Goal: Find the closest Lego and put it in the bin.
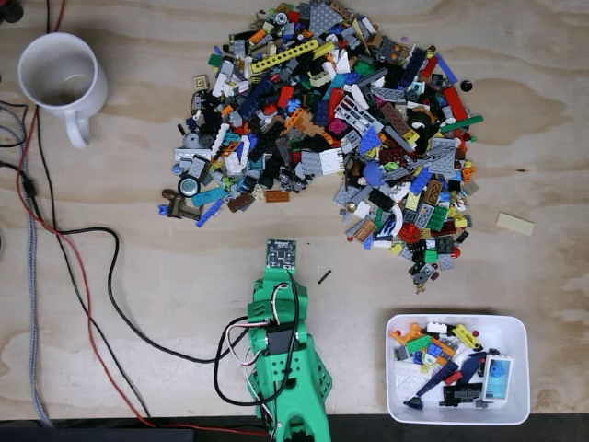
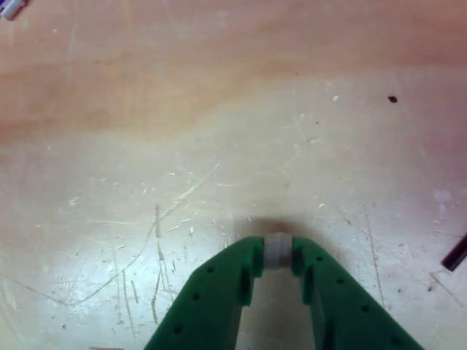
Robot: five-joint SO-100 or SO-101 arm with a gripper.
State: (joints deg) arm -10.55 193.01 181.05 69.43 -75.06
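Note:
In the wrist view my green gripper (image 2: 276, 255) comes in from the bottom edge, shut on a small pale grey Lego piece (image 2: 277, 249) pinched between its tips, just above the bare wooden table. In the fixed view the green arm (image 1: 281, 350) points toward the big Lego pile (image 1: 340, 129), and its wrist camera board (image 1: 281, 254) covers the fingers. The white bin (image 1: 509, 333) stands at the lower right of the arm, holding several Lego pieces.
A white mug (image 1: 60, 78) stands at the top left. Cables (image 1: 92, 276) run down the left side. A thin black stick (image 1: 324, 275) (image 2: 454, 255) lies just right of the gripper. A tan plate (image 1: 515, 224) lies alone at the right.

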